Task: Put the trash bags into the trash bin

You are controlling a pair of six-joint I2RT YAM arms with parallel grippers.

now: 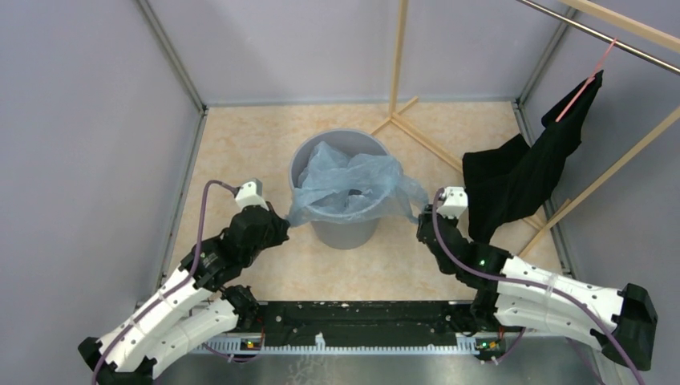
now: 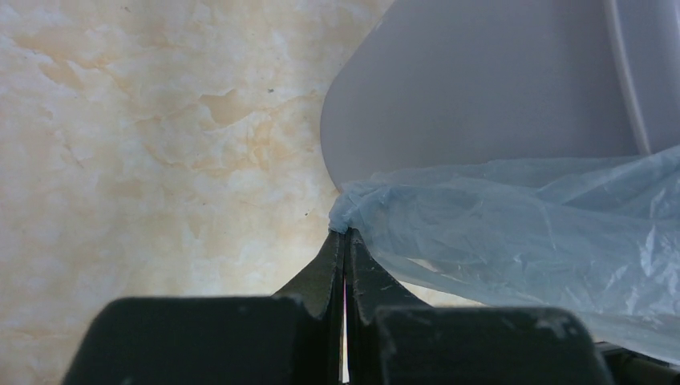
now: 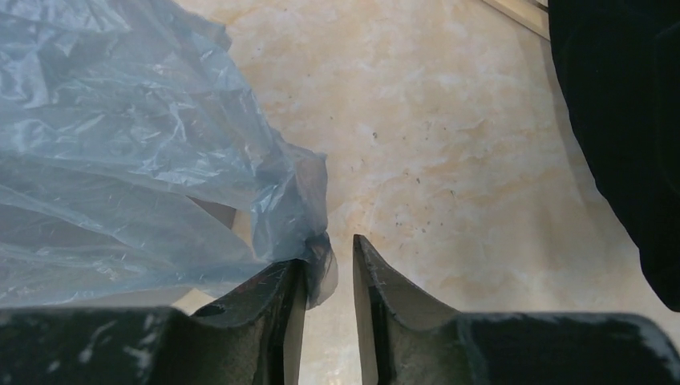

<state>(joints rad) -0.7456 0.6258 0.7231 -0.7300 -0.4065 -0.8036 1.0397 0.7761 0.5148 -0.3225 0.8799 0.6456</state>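
I see the trash bag sitting mostly inside the trash bin, its mouth spread over the rim and both corners trailing outside. My left gripper is pinched tight on the left corner, just beside the bin wall, which holds that side taut. The right gripper has its jaws parted, with the right corner only draped against one finger (clinging, I judge, not clamped). That looks like a release on the right, so the film can sag inward. The black garment hangs close by that arm, apart from the bag.
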